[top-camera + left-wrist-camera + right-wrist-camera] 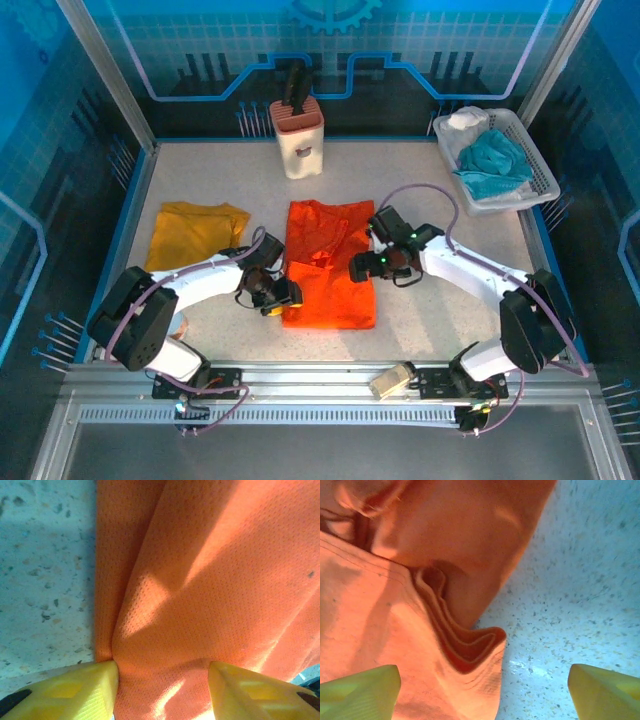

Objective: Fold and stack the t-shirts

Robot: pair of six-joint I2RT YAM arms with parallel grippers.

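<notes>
Orange t-shirt (330, 265) lies mid table (440, 320), folded into a tall rough rectangle. Near half is flat and smooth, far half rumpled with loose folds. Up close it is a fine mesh knit, and the right edge shows several stacked layers curling up. Mustard yellow t-shirt (195, 232) lies folded near the left edge, apart from the orange one. Left gripper (272, 296) is at the orange shirt's near left edge, jaws about half apart, yellow fingers (75, 692) either side of a bunched crease; can't tell if it grips. Right gripper (360, 268) is at the right edge, jaws wide, holding nothing, one finger (362, 690) over cloth, the other over bare table
</notes>
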